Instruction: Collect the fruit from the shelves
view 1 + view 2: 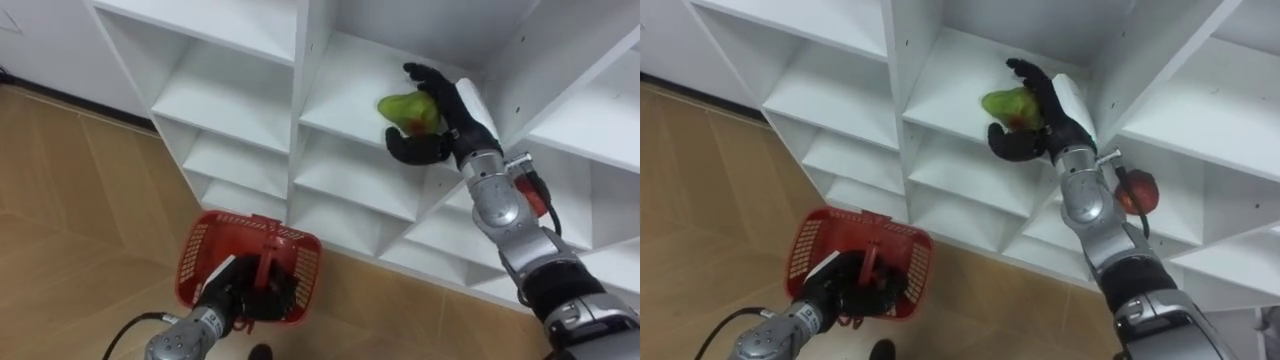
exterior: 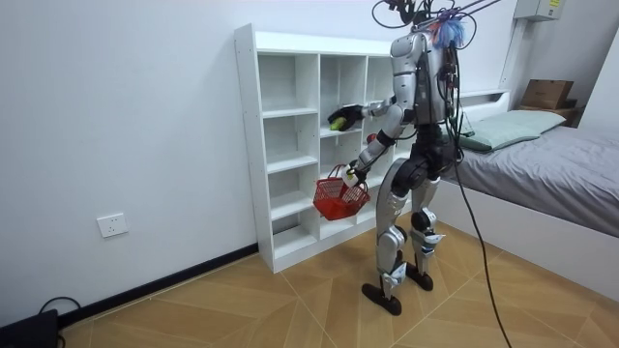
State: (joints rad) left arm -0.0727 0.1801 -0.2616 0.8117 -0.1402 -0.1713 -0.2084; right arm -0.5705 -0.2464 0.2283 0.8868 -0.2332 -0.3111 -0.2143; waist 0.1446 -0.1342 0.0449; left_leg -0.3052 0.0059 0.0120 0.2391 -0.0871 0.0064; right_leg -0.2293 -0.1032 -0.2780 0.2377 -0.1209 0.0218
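On a middle shelf [image 1: 340, 105] of the closet [image 1: 250, 30], near its front edge, the right hand [image 1: 440, 125] curls round a green fruit [image 1: 408, 108]. The left hand [image 1: 238, 295] grips the red basket [image 1: 195, 255] by its handle, lower down. The fruit should come clear of the shelf first, then go down over the basket.

Green fruit [image 1: 405, 106], reddish patch; red basket [image 1: 192, 255]; white closet [image 1: 230, 95]; black right hand [image 1: 455, 115]; tan wood floor [image 1: 70, 200].

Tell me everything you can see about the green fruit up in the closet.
The green fruit is smooth, lumpy and pear-like, yellow-green with a small reddish patch. It is in a white closet compartment, the right hand closing round it, fingers curled over it, thumb beneath. Whether it rests on that compartment's floor is unclear.
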